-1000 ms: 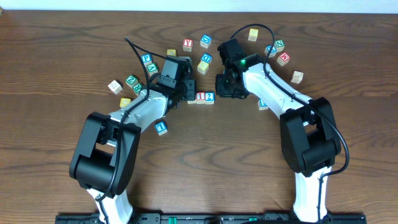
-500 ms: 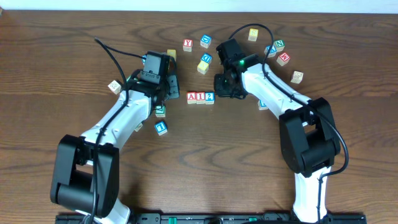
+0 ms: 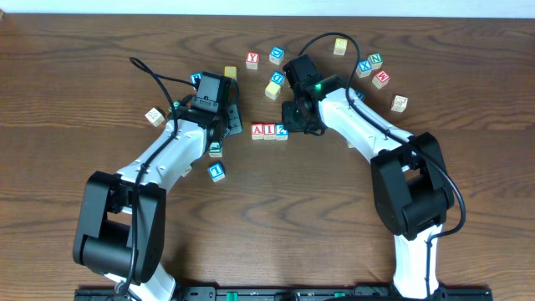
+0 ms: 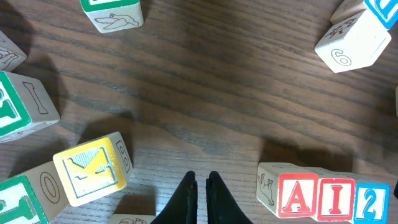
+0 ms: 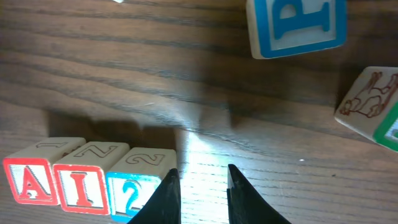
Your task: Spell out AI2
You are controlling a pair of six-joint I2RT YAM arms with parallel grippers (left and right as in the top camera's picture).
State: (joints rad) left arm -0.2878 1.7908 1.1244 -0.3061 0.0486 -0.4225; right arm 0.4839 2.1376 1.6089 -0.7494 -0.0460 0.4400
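Note:
The three cubes stand in a row touching each other: red A (image 3: 257,130), red I (image 3: 269,130) and blue 2 (image 3: 282,130). The left wrist view has A (image 4: 297,196), I (image 4: 336,198) and 2 (image 4: 371,203) at lower right. My left gripper (image 4: 202,182) is shut and empty, a short way left of the A (image 3: 231,122). My right gripper (image 5: 201,169) is open with bare wood between its fingers. Its left finger sits against the right side of the 2 (image 5: 132,190), beside I (image 5: 79,185) and A (image 5: 28,180); in the overhead view the right gripper (image 3: 294,124) stands just right of the row.
Loose cubes surround the row: a yellow K cube (image 4: 87,171) near my left fingers, a blue 1 cube (image 3: 216,170) in front, a blue P cube (image 5: 298,25) beyond my right gripper, and several more at the back (image 3: 252,59) and back right (image 3: 380,77).
My left gripper has drawn back to the left, away from the A, which now shows fully. My right gripper has edged left up against the 2.

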